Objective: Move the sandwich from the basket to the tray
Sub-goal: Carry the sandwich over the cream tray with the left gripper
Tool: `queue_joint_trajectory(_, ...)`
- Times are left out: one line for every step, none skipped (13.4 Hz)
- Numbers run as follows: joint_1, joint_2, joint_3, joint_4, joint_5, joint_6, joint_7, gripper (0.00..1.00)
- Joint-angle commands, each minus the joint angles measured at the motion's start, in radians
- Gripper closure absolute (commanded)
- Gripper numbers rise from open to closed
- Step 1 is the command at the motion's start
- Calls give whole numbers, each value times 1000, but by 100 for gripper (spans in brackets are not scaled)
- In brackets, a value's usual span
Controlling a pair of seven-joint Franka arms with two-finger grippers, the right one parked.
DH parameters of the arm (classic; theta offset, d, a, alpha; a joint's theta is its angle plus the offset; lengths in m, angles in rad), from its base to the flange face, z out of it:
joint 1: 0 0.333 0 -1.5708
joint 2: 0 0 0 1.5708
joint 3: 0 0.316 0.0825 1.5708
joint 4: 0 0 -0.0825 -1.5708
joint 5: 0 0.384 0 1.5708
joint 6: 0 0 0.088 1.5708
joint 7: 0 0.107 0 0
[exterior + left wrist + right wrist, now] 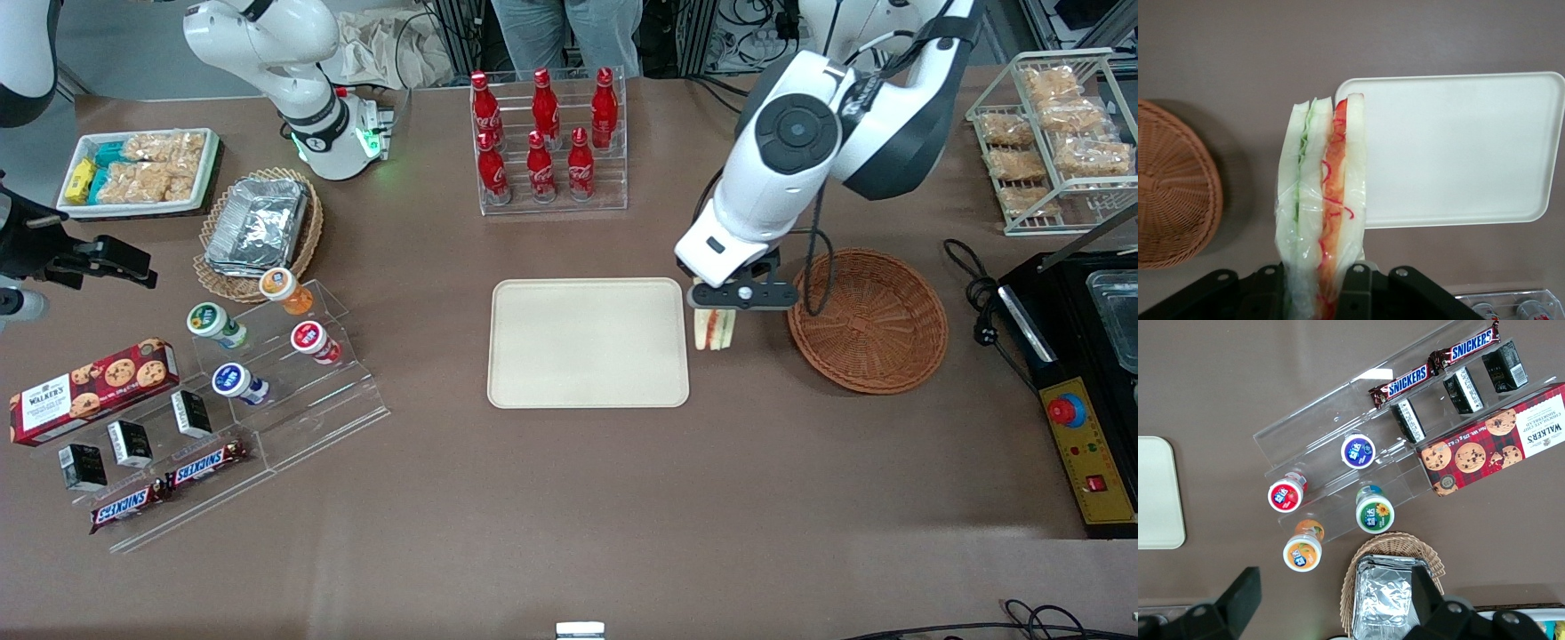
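My left gripper (717, 309) hangs above the table between the tray (587, 342) and the basket (867, 320), shut on the sandwich (714, 329). The sandwich (1321, 200) is a plastic-wrapped wedge of white bread with green and red-orange filling, held between the fingers (1361, 293) and hanging over the tray's edge (1451, 150) nearest the basket. The reddish-brown wicker basket (1171, 193) holds nothing that I can see. The cream tray is bare.
A clear rack of red cola bottles (544, 142) stands farther from the front camera than the tray. Toward the parked arm's end lie a clear tiered stand with cups (267, 356), a tan basket of foil containers (258, 227) and a cookie box (93, 389). A black appliance (1080, 373) and wire snack rack (1053, 133) flank the basket.
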Motion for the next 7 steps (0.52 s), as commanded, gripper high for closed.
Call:
queue_joint_trajectory(-43, 69, 2, 27, 7, 47, 18, 100)
queue_joint_trajectory(-46, 101, 0, 23, 9, 95, 18, 100)
queue_joint_trajectory(-54, 137, 0, 17, 9, 142, 18, 100)
queue_joint_trajectory(-63, 175, 0, 14, 10, 194, 18, 100)
queue_joint_trajectory(-73, 207, 0, 0, 12, 243, 18, 100)
queue_joint_trajectory(-74, 226, 2, -28, 16, 292, 19, 100)
queue_joint_trajectory(-72, 232, 2, -70, 39, 342, 19, 100)
